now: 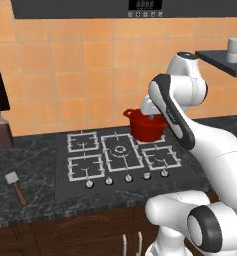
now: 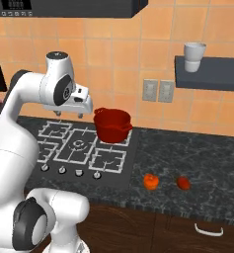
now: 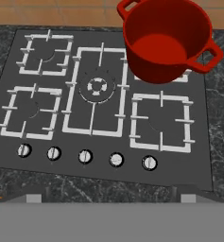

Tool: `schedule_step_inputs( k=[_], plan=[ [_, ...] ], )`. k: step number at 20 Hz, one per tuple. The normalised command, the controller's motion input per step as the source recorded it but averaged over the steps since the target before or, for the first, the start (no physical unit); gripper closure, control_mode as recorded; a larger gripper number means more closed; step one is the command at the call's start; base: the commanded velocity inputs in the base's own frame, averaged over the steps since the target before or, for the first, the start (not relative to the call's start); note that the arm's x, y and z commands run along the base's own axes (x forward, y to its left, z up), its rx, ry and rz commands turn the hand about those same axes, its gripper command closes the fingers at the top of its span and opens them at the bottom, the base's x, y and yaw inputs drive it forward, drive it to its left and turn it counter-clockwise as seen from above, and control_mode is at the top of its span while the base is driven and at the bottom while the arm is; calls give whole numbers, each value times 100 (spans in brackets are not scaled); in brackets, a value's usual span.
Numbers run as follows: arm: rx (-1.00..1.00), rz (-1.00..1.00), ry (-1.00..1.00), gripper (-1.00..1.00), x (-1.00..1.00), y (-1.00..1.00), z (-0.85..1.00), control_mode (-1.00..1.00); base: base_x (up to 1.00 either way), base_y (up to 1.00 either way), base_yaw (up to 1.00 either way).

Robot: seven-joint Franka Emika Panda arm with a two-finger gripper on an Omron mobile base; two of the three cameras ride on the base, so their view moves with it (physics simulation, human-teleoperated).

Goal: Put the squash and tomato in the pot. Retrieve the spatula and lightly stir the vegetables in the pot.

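With its gripper (image 2: 68, 115) fingers spread and empty, the robot should pinch the small, firm, rounded orange squash lump (image 2: 150, 181) across its middle.

Empty red pot (image 3: 166, 45) sits on the hob's (image 3: 104, 104) rear-right burner.

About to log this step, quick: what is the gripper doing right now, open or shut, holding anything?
Gripper: open, holding nothing, poised above the stove beside the pot.
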Motion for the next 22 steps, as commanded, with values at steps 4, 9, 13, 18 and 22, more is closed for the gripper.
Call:
schedule_step_inputs(
  k=[4,9,13,18,22],
  plan=[
    [0,0,0,-100,0,0,0,100,0,-50,0],
    [0,0,0,-100,0,0,0,100,0,-20,0],
    [0,0,0,-100,0,0,0,100,0,0,0],
    [0,0,0,-100,0,0,0,100,0,0,0],
    [0,-4,4,-100,0,-36,-19,-100,0,0,0]
  ],
)
